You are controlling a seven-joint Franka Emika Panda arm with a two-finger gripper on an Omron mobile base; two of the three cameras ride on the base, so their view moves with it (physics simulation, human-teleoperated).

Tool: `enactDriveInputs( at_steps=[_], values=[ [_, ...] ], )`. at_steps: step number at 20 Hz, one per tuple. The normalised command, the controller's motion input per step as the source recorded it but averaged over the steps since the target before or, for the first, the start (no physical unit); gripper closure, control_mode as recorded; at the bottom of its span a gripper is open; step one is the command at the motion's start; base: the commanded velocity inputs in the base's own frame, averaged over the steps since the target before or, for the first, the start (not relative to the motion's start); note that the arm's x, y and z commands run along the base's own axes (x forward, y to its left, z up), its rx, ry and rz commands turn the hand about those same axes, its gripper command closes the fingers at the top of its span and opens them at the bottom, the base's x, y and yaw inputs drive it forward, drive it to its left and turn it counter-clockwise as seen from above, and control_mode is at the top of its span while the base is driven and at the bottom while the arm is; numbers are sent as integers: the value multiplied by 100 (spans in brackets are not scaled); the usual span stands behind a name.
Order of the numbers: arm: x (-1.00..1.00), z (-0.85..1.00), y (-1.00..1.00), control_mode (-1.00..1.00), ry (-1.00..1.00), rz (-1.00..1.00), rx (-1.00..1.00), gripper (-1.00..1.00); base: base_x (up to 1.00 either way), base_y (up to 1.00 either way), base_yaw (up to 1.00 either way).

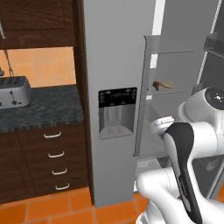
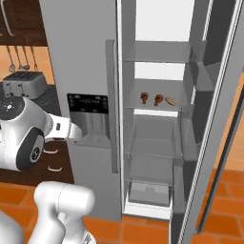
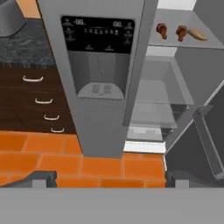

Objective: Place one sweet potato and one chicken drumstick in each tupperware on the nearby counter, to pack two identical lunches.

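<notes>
We note two chicken drumsticks and a sweet potato on a fridge shelf, upper right of the hand view. Gripper fingers spread wide, holding nothing. Counter at left carries a toaster.
</notes>
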Motion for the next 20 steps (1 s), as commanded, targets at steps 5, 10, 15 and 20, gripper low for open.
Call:
enactDriveInputs(
  at_steps=[5,10,15,20],
  values=[
    [0,0,0,100,0,0,0,-100,35,-44,0],
    [0,0,0,100,0,0,0,-100,59,-31,-5],
    [0,0,0,100,0,0,0,-100,55,-59,0],
    [0,0,0,100,0,0,0,-100,55,-32,0]
  ],
)
